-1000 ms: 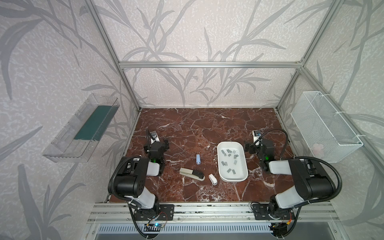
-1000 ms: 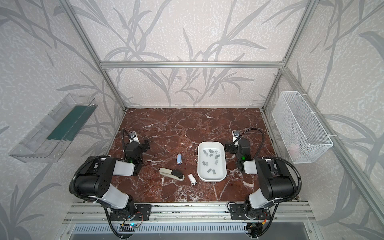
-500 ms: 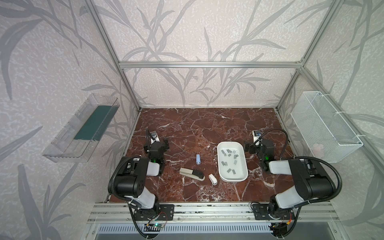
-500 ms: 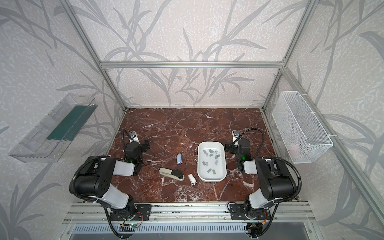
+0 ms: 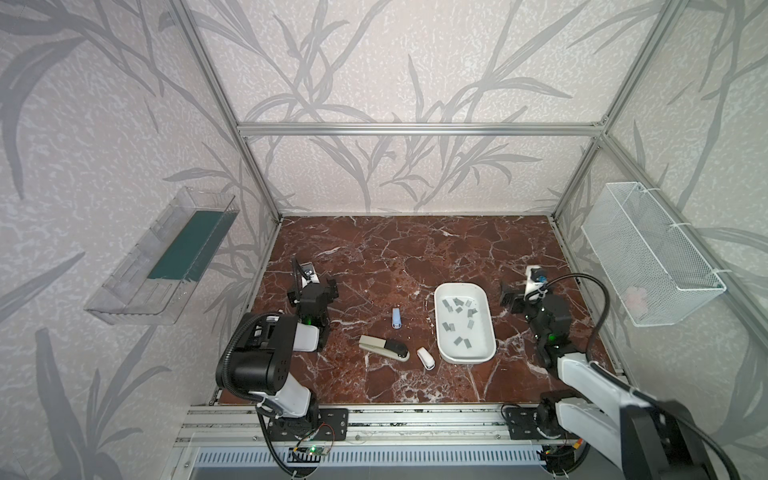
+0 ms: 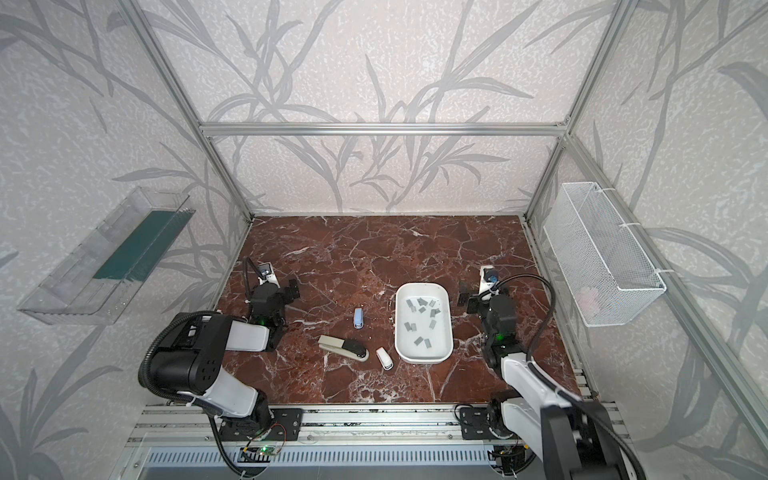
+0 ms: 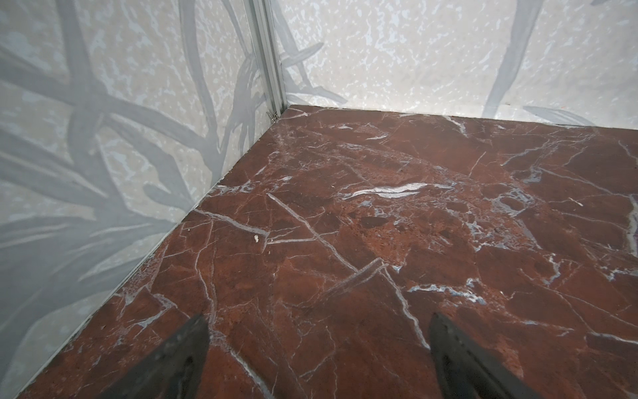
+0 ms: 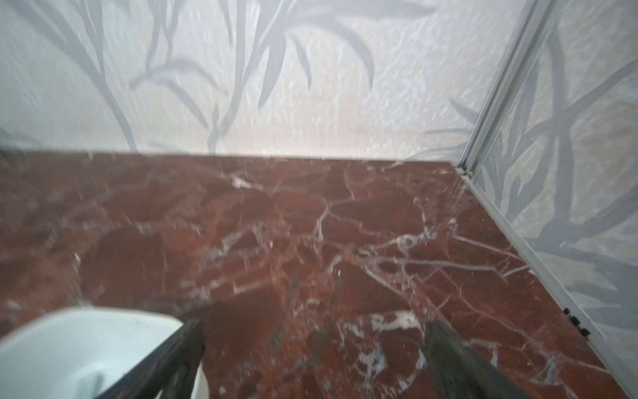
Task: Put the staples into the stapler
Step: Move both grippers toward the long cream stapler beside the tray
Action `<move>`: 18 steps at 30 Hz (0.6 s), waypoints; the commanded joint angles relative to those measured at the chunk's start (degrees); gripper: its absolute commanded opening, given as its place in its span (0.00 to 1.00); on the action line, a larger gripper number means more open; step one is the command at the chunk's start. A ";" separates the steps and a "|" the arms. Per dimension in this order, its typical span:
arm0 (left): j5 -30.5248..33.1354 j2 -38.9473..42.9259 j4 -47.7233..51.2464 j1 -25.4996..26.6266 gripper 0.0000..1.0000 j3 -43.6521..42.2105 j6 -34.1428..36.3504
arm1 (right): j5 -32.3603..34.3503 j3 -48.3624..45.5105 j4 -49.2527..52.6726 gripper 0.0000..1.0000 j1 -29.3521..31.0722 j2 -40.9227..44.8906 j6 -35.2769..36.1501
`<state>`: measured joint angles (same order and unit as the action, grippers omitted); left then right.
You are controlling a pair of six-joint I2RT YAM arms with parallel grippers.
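Only the right arm point(image 5: 582, 376) has shifted, elbow swinging toward the front rail point(image 5: 415, 420); left gripper point(image 5: 323, 287) and right gripper point(image 5: 509, 297) stand spread, empty. The staples point(image 5: 457, 341) lie scattered in the white tray point(image 5: 484, 332) near the stapler point(image 5: 384, 347): light, brittle strips, probably best pinched across the long edges.

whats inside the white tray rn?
About a dozen small grey staple strips lie scattered loose on the floor of the white tray. Nothing else shows in it. The tray floor directly under each strip is covered.
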<state>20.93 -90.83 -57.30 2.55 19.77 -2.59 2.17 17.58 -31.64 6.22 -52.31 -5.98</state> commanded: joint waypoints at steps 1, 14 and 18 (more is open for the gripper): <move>0.50 0.38 -0.01 -0.41 1.00 0.98 -0.31 | -7.00 7.33 19.71 0.99 -0.15 8.86 -10.59; -19.47 29.73 47.93 4.92 1.00 18.27 -9.54 | -10.20 17.58 35.38 0.99 -0.59 14.07 -43.67; -21.49 36.04 49.42 4.65 1.00 18.84 -15.83 | -16.49 15.50 29.23 0.99 -0.94 15.08 -35.95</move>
<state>5.52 -56.29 -18.92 7.44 39.53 -12.34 -12.27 33.12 -2.02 5.45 -38.20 -41.60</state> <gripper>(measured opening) 0.995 0.992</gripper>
